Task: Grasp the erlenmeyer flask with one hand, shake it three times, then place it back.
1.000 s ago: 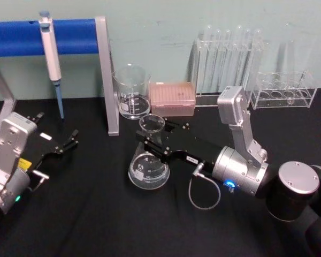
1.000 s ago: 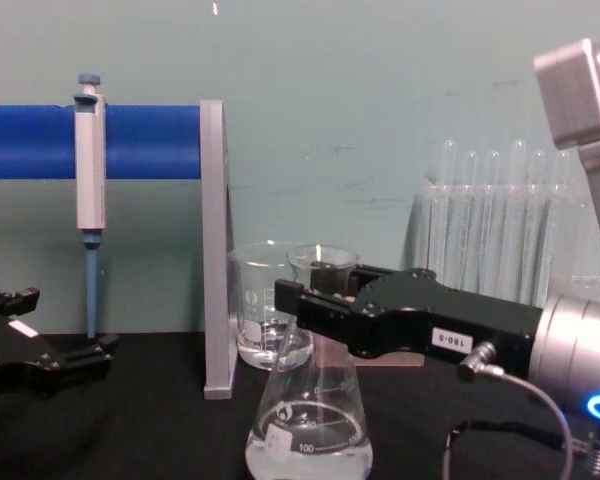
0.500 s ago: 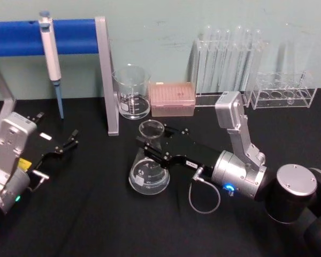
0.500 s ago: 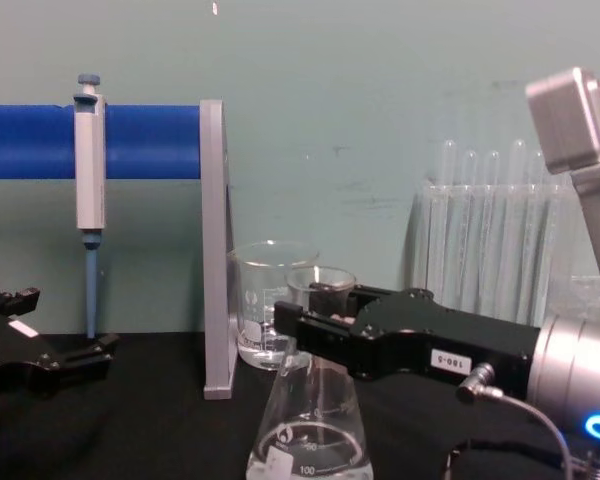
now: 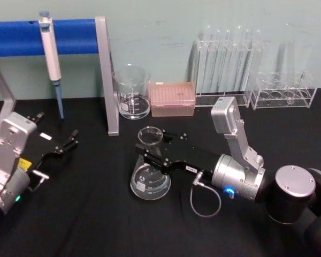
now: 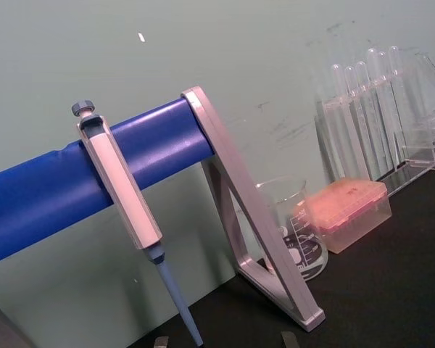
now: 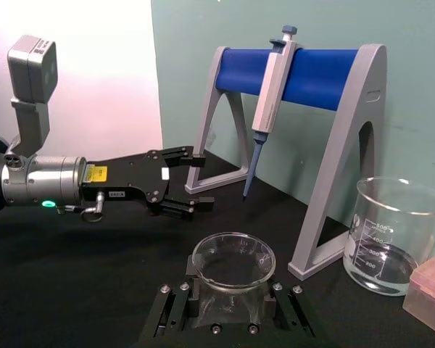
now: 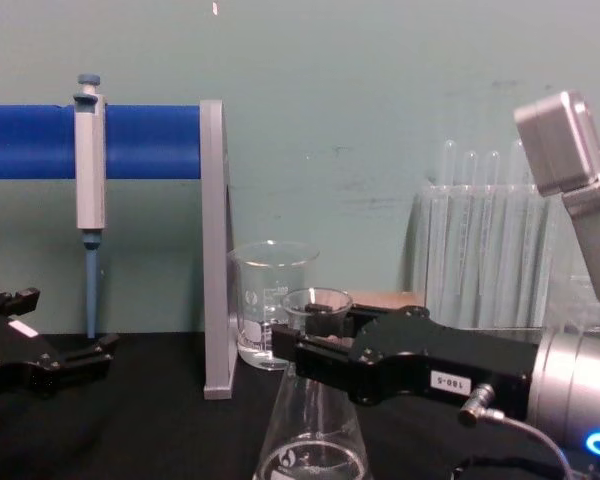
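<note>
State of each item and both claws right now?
erlenmeyer flask: upright, neck clamped in right claw.
right claw: shut on the flask.
left claw: open, empty, parked at left.
beaker: upright, a little clear liquid.
pipette: hanging on blue stand.
test tubes: upright in rack.

Right gripper (image 5: 151,151) extended leftward, fingers clamped — left gripper (image 5: 69,141) parked, fingers spread.

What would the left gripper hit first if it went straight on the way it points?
Most likely the stand's grey leg, near its foot: the left gripper, open, aims toward it. Depth is hard to judge; the beaker stands just beyond.
</note>
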Motion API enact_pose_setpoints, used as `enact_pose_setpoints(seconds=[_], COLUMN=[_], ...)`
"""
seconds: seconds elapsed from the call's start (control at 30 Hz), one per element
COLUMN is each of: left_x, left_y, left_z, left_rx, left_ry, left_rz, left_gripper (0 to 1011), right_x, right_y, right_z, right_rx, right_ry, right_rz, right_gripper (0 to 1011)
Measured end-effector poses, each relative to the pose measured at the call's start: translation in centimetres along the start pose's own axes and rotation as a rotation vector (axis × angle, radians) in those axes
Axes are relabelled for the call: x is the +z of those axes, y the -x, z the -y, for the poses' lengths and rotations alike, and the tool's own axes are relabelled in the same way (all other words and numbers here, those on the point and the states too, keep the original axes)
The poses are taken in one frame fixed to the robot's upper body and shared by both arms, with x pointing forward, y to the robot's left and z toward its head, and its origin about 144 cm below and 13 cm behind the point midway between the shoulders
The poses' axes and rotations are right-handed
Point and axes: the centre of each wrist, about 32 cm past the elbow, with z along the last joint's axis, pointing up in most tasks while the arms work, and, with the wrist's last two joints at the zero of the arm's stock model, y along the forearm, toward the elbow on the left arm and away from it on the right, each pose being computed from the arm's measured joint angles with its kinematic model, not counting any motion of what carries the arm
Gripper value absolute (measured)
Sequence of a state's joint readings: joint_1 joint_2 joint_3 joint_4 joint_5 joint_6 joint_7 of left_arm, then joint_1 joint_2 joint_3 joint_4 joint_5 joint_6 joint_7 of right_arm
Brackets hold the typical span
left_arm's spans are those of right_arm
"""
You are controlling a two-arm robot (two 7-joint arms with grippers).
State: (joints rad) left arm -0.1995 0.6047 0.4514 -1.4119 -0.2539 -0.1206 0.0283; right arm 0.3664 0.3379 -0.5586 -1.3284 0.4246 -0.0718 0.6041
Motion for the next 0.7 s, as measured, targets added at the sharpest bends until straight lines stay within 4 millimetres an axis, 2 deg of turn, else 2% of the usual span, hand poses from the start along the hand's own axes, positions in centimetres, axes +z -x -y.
enact_pose_setpoints(seconds=[0.7], left_x=[0.0], left_y=[0.0], left_z=[0.0], left_rx=[0.0], left_ry=[0.0], left_rz=[0.0], left_gripper=[1001], right_x=[-0.72], right_y=[-0.07], right_z=[-0.1], right_rx=[0.014], right_ry=[0.029], right_rz=[0.0], right_gripper=[450])
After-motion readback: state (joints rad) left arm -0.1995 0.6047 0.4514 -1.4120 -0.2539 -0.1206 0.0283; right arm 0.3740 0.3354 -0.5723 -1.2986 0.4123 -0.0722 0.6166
